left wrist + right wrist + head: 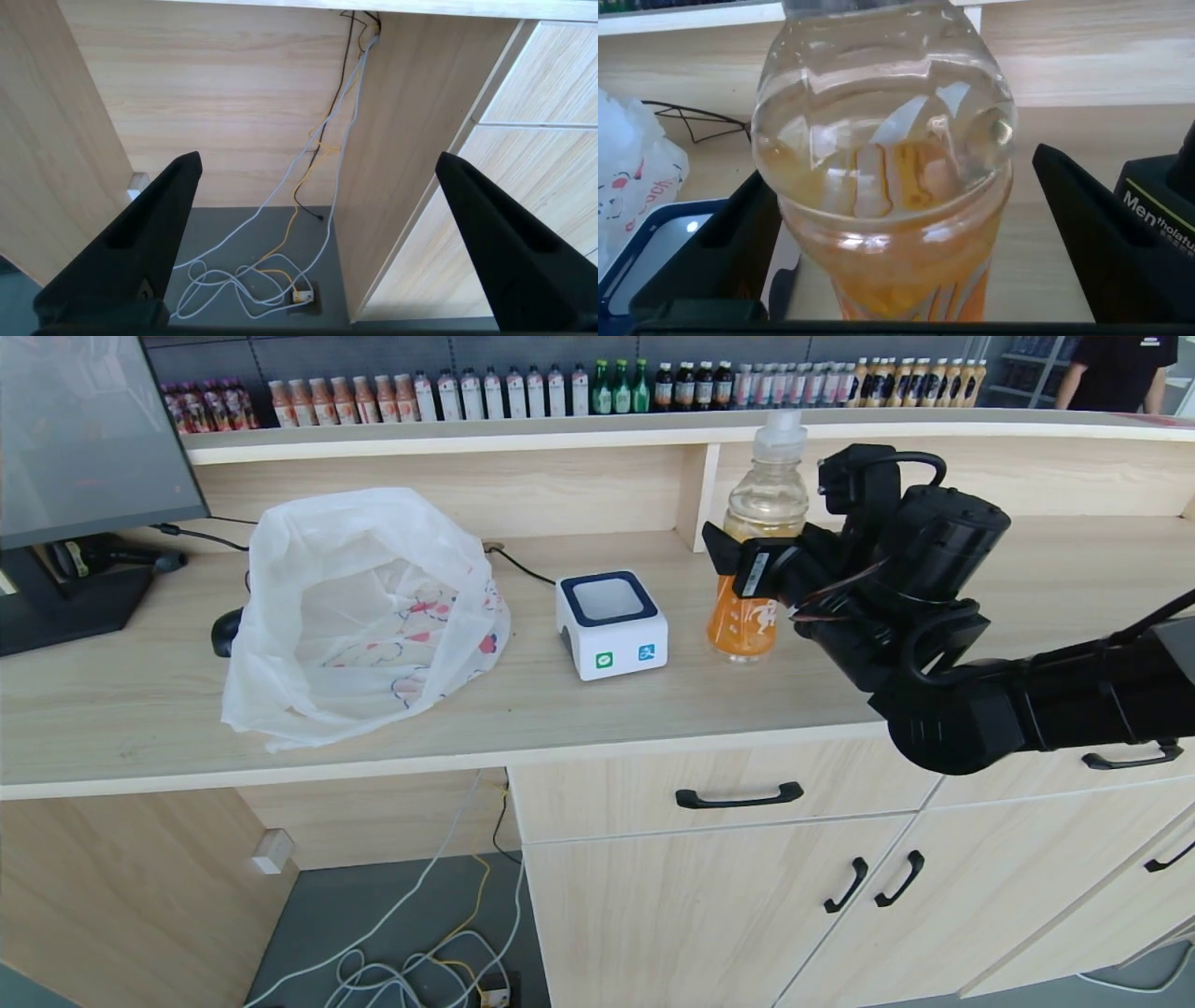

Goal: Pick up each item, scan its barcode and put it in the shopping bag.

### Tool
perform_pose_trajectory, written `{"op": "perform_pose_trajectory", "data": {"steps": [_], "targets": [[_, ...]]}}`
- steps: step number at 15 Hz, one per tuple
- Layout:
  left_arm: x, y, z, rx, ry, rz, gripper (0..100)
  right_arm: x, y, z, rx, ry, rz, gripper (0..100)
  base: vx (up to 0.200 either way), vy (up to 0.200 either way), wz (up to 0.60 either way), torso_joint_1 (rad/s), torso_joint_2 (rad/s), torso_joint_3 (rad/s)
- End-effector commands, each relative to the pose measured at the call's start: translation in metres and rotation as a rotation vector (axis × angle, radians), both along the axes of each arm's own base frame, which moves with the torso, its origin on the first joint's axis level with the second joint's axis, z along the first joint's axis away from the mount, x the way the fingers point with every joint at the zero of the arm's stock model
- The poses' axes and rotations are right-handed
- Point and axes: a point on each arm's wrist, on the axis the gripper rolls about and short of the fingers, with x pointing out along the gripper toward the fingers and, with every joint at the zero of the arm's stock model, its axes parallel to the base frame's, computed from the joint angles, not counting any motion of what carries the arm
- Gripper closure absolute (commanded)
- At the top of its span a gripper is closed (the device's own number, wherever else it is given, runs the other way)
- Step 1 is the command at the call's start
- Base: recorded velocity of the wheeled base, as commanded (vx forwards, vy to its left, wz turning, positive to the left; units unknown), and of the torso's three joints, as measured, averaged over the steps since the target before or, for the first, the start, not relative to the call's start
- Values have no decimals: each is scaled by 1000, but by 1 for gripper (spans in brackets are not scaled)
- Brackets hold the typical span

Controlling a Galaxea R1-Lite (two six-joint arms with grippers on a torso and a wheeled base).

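Head view: hand (739,566) (right) straddles bottle (744,622).

The bottle (887,140) stands upright right in front of the camera, between the two black fingers (710,261) of the gripper (906,168). Its upper dome is clear and nearly empty, with orange drink and an orange label lower down. The fingers are spread to either side of it. One sits just beside the bottle's wall and the other stands a little apart, with a strip of wood showing in the gap. Behind it the pale wooden counter (1102,126) runs back to a wooden wall. Off to one side lie a white bag (631,177) with red print, a blue-rimmed scanner (645,252) just below it, and a thin black cable (687,119) trailing across the wood.
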Motion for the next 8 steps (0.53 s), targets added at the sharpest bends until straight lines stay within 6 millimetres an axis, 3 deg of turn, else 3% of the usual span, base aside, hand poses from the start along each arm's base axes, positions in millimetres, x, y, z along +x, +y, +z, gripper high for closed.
{"op": "perform_pose_trajectory", "data": {"steps": [1,8], "targets": [[0,0,0,0,-1,0,0,8,4,-7,-6,11,2,0,0,0,0,0,0,0],[0,0,0,0,-1,0,0,18,8,1,-3,-14,13,0,0,0,0,0,0,0]]}}
